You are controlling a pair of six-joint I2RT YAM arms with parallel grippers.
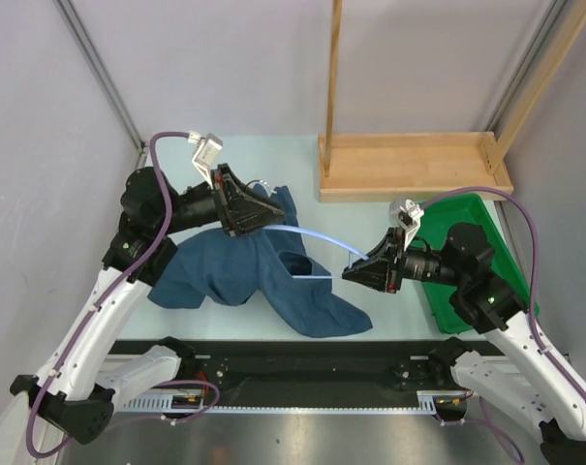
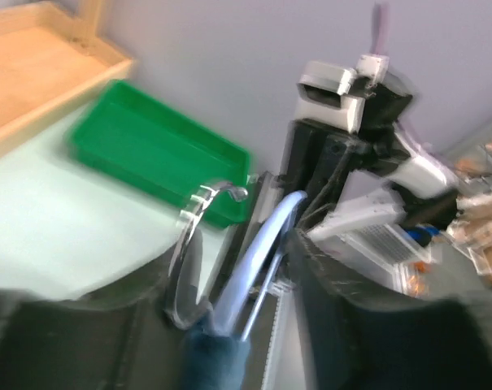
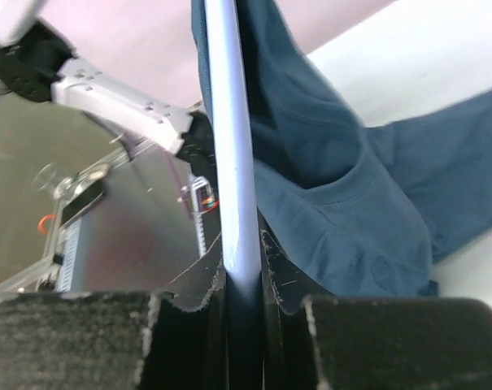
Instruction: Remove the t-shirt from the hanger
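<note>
a pale bench (image 1: 283,165) carries a wooden rack (image 1: 409,167) along its far edge, thin uprights rising from its base; a green tray (image 1: 469,205) lies just before it, at the right; grey walls around.

t-shirt (image 1: 230,273): matt cloth | hanger (image 1: 317,234): glossy plastic | rack (image 1: 409,167): wood

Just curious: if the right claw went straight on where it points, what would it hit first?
Probably the t-shirt, bunched along the hanger that the right gripper clamps.
</note>
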